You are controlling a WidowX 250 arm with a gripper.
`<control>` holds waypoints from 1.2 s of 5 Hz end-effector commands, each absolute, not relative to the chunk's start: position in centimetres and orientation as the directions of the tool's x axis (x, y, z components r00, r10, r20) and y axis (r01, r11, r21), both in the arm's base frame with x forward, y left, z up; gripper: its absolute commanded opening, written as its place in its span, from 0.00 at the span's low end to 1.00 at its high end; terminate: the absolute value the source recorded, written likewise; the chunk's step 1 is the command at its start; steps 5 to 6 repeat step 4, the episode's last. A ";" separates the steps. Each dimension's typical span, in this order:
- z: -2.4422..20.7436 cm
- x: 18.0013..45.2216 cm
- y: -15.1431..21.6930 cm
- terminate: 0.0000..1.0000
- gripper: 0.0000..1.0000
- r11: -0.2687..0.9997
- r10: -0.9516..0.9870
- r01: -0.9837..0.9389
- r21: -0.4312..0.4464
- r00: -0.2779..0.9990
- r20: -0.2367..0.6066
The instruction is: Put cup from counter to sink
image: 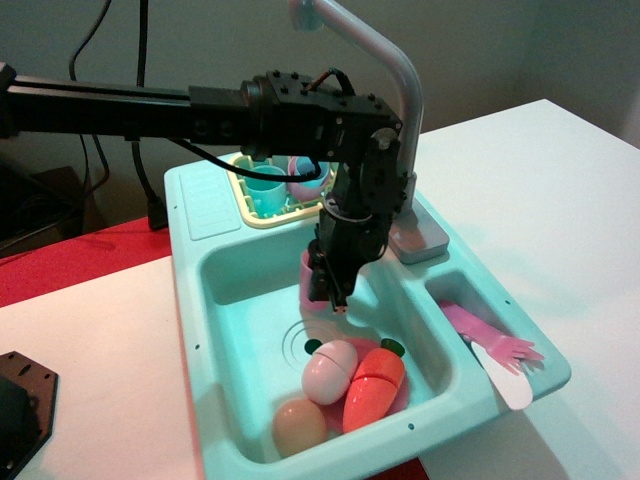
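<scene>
My black gripper [328, 285] reaches down into the mint-green sink [235, 270], just above the ring drain [300, 340]. It is shut on the small light-pink cup [309, 280], which shows at its left side, low inside the basin. The ribbed counter ledge [205, 205] lies at the back left with nothing on it. The grey faucet [395, 100] stands behind the arm.
A white-pink egg [330, 370], a carrot [375, 385] and a brown egg [298, 425] lie at the front of the sink. The yellow dish rack [245, 200] holds a teal cup [265, 185] and a lilac cup [305, 175]. Pink cutlery [490, 345] lies in the side compartment.
</scene>
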State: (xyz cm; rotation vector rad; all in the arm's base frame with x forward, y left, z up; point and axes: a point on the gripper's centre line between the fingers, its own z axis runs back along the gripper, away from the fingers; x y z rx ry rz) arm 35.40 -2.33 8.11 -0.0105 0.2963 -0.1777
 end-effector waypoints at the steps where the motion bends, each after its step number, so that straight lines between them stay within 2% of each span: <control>1: 15.2 35.2 -0.3 0.00 1.00 0.992 -0.121 0.116 -0.041 0.976 -0.179; 2: 16.4 34.4 0.9 0.00 1.00 0.993 -0.114 0.103 -0.064 0.972 -0.204; 3: 17.8 33.8 1.9 0.00 1.00 0.994 -0.100 0.090 -0.063 0.977 -0.187; 4: 19.0 33.1 2.5 1.00 1.00 0.995 -0.099 0.091 -0.050 0.979 -0.177; 6: 19.0 33.1 2.5 1.00 1.00 0.995 -0.099 0.091 -0.050 0.979 -0.177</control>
